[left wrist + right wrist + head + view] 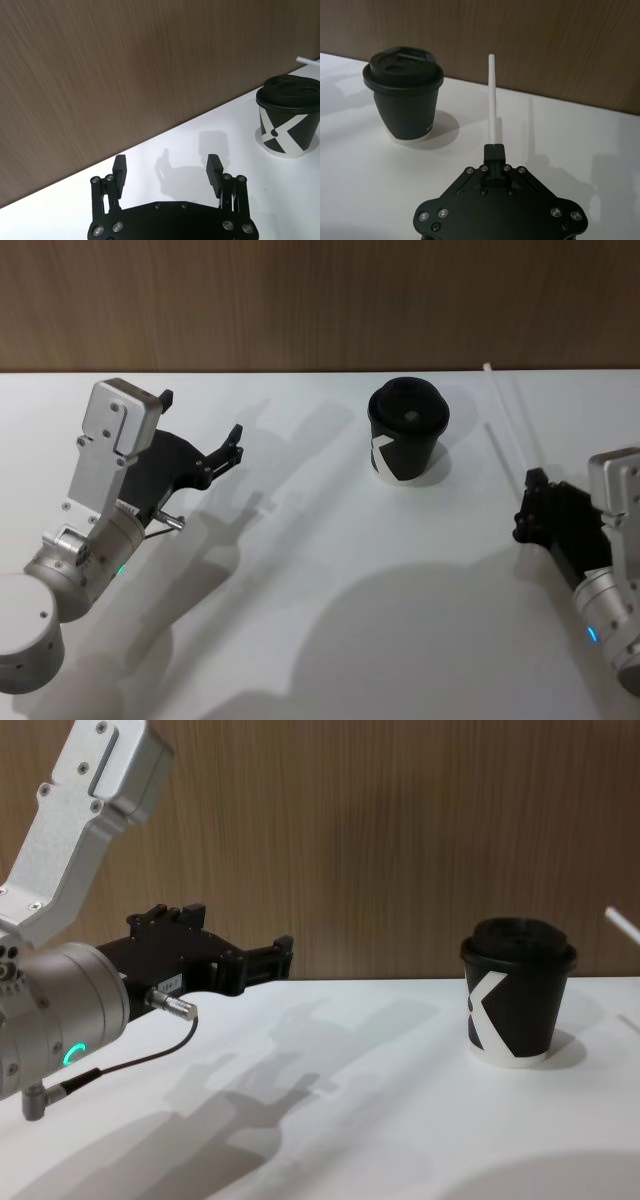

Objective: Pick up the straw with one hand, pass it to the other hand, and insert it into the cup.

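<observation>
While the right gripper [494, 146] sits low at about 4 o'clock from the cup [408, 435], its fingers are pressed together on the lower end of the straw [491, 100]. The left gripper [167, 167] is held above the table [300, 640] at about 9 o'clock from the cup and well apart from it. Its fingers are spread wide with nothing between them, tips aimed toward the wall, left of the cup.

Surroundings: the table is white, with a wood-grain wall [300, 300] along its far edge. Arm shadows [250, 530] fall on the table between the left gripper and the cup. A black cable [130, 1063] loops under the left arm's silver wrist, beside a green ring light [70, 1053].

Markings: the cup body is black with a white angular mark [487, 1010] that reads like a K or crossed bars. It has a white bottom rim and a domed black lid [402, 70] in place. The faint small print low on the cup in the right wrist view is too small to read.

Straw orientation: the long axis runs straight out from the right gripper's fingertips, in line with them. In the head view it points toward about 11 o'clock, at the wall, passing right of the cup without touching it. In the chest view its free end shows at roughly lid height, tilted and clear of the table.
</observation>
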Available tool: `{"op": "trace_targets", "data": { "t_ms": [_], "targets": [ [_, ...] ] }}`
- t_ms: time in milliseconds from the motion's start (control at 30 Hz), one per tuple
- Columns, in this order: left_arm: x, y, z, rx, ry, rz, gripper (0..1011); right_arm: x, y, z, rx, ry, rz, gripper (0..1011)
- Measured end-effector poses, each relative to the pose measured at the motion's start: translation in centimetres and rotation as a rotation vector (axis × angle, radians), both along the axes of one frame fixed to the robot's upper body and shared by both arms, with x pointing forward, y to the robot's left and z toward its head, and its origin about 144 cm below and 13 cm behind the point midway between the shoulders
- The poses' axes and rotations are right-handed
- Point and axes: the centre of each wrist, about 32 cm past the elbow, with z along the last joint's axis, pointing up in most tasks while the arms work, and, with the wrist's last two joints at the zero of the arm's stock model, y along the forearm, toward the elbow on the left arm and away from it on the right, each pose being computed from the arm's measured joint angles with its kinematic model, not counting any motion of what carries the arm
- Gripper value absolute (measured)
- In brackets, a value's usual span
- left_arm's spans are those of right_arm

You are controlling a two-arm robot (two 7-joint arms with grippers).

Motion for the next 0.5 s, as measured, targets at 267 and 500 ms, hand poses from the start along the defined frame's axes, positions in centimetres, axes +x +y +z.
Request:
{"op": "trace_targets", "data": {
  "t_ms": [267, 500],
  "targets": [
    [0.0, 0.0, 0.0, 0.000, 0.000, 0.000, 1003, -0.4, -0.4, 0.8, -0.056, -0.108, 0.005, 0],
    [0.0, 0.0, 0.0, 0.000, 0.000, 0.000, 1003, -0.4, -1.2, 1.7, -0.115, -0.217, 0.051, 0]
  ]
}}
